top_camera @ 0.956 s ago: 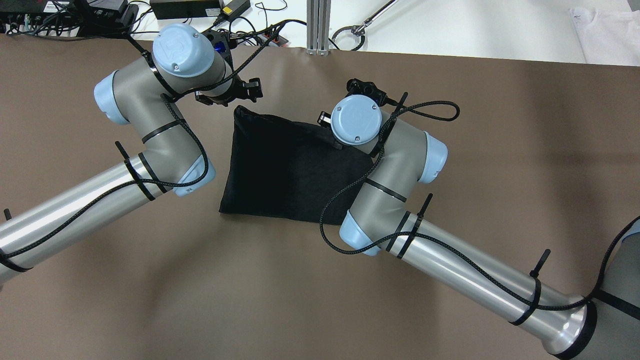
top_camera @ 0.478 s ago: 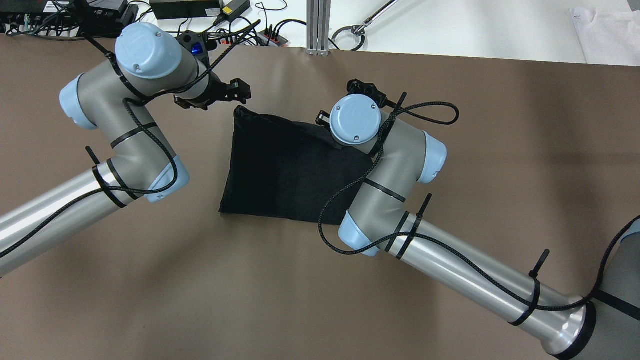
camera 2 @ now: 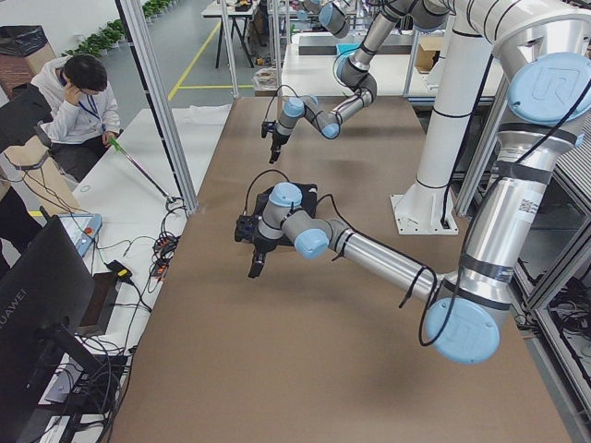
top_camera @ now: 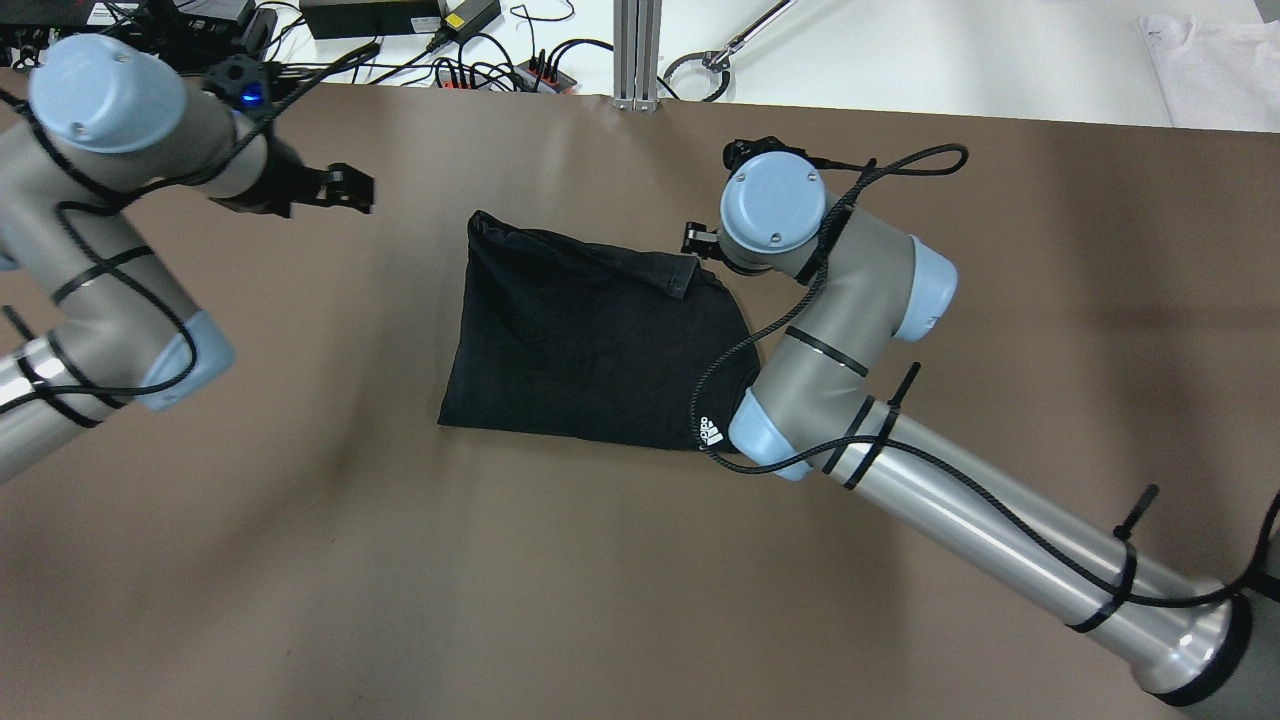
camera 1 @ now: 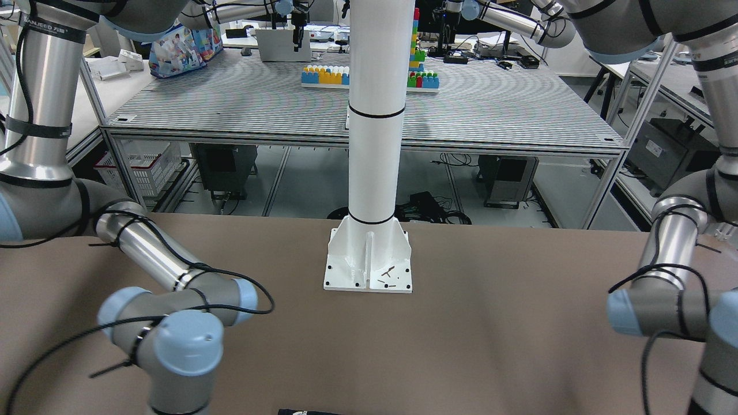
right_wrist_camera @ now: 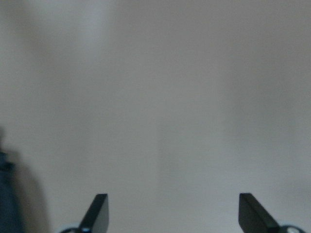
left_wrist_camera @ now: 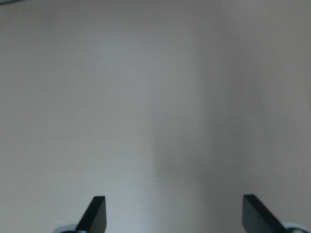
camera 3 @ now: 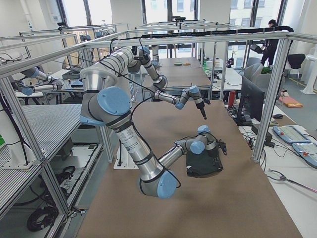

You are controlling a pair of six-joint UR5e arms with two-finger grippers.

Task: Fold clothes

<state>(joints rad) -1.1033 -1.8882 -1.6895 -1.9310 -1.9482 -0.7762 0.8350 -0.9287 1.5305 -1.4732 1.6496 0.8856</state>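
A black garment [top_camera: 590, 340], folded into a rough rectangle with a white logo at its near right corner, lies mid-table; it also shows in the exterior left view [camera 2: 309, 197] and the exterior right view [camera 3: 203, 166]. My left gripper [top_camera: 345, 188] is open and empty, well to the left of the garment's far left corner; the left wrist view [left_wrist_camera: 175, 216] shows only bare table between its fingers. My right gripper [top_camera: 697, 240], mostly hidden under its wrist, is beside the garment's far right corner. It is open and empty in the right wrist view [right_wrist_camera: 175, 213].
The brown table [top_camera: 1000, 300] stretches wide on both sides. Cables and power bricks [top_camera: 400, 20] and an aluminium post [top_camera: 637, 50] lie beyond its far edge, with a white cloth [top_camera: 1215, 70] at far right. The white column base [camera 1: 368, 262] stands at the robot's side.
My left arm has swung far to the left, away from the garment's far left corner. My right gripper has moved right, off the garment's far right corner, which now lies uncovered.
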